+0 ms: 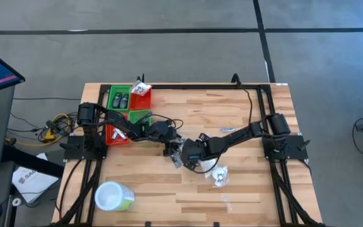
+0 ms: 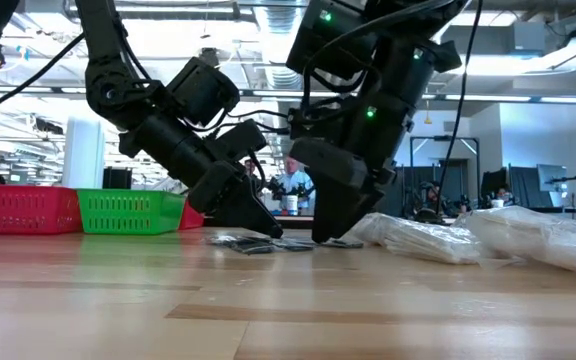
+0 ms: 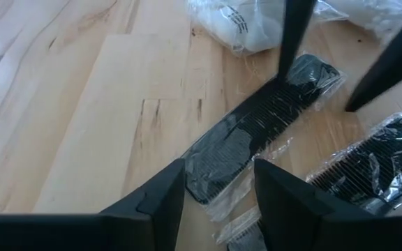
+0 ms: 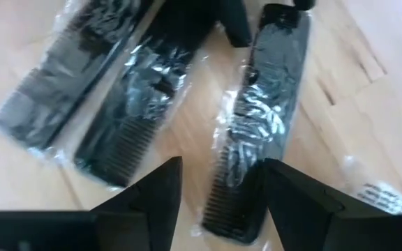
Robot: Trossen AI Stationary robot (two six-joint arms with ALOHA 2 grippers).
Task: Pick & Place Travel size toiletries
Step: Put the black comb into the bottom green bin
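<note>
Two arms converge on wrapped combs at mid-surface.

High view: left tool (image 1: 171, 149) and right tool (image 1: 183, 154) meet near the surface (image 1: 244, 189) centre. Low view: both tips nearly touch the wood. Left wrist view: fingers parted, empty, straddling one wrapped comb (image 3: 257, 132). Right wrist view: parted, empty, over another comb (image 4: 253, 132). Best to close across the spine, not the loose wrapper.

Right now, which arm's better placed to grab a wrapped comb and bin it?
Left, probably. Both grippers hang open over wrapped combs mid-table: the left gripper straddles one comb, the right gripper a second comb. But the bins sit beside the left arm's base, across the table from the right arm's.
</note>
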